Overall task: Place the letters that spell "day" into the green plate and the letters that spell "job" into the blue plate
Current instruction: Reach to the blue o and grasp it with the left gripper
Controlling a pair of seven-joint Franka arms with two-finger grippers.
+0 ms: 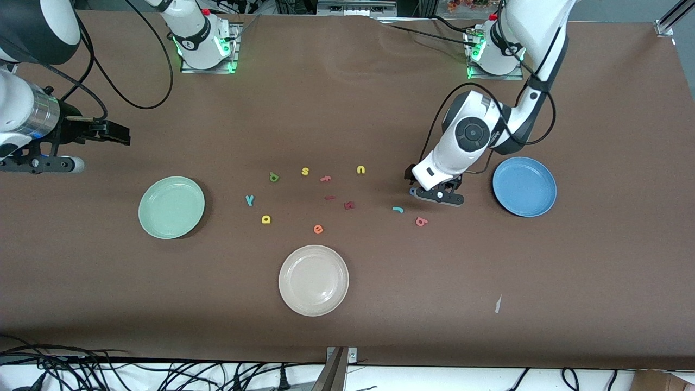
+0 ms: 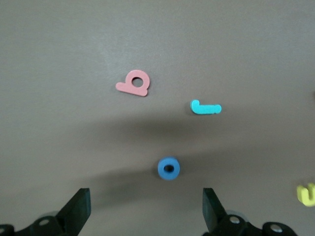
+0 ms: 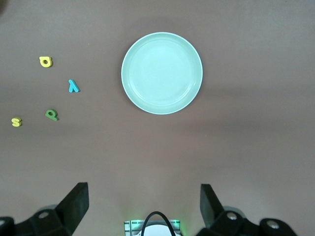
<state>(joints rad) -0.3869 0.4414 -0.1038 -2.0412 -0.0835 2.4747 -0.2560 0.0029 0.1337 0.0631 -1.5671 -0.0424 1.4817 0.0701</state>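
My left gripper (image 1: 436, 195) hangs open, low over the table beside the blue plate (image 1: 524, 186). The blue "o" (image 2: 169, 168) lies just ahead of its open jaws (image 2: 145, 207), and shows at the gripper's edge (image 1: 412, 191). The teal "j" (image 1: 398, 209) and salmon "b" (image 1: 421, 221) lie close by, nearer the camera. My right gripper (image 1: 120, 133) is open and held high near the green plate (image 1: 171, 207). In the right wrist view I see the green plate (image 3: 162, 73), yellow "a" (image 3: 45, 61), teal "y" (image 3: 73, 86) and dark green "d" (image 3: 51, 114).
A cream plate (image 1: 313, 279) sits nearest the camera. Other letters lie mid-table: yellow "s" (image 1: 305, 171), yellow "u" (image 1: 361, 170), orange "e" (image 1: 318, 229), a salmon letter (image 1: 325, 178) and two dark red ones (image 1: 349, 205). A paper scrap (image 1: 498, 304) lies toward the left arm's end.
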